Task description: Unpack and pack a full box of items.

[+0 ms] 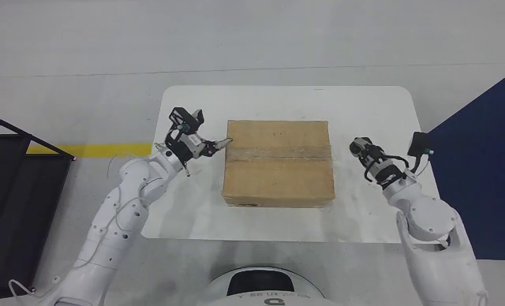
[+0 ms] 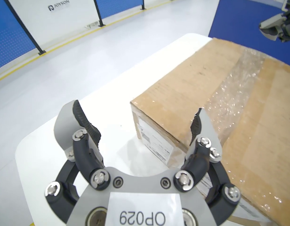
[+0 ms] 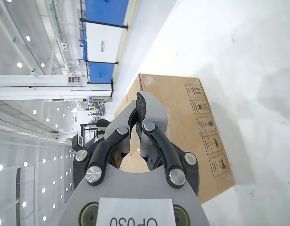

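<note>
A closed cardboard box (image 1: 278, 162) sealed with clear tape along its top seam lies in the middle of the white table (image 1: 371, 109). My left gripper (image 1: 211, 147) is open at the box's left end, one fingertip at the box's upper edge near the tape seam (image 2: 239, 88). In the left wrist view the left gripper (image 2: 138, 116) has its fingers spread around the box corner (image 2: 173, 109). My right gripper (image 1: 357, 145) is shut and empty, a little off the box's right end. In the right wrist view the right gripper (image 3: 138, 105) points at the box side (image 3: 182, 109) with printed handling symbols.
A dark blue panel (image 1: 473, 148) stands just off the table's right edge. A black frame (image 1: 24, 195) stands on the floor to the left, next to a yellow floor line (image 1: 95, 149). Bare tabletop lies behind and in front of the box.
</note>
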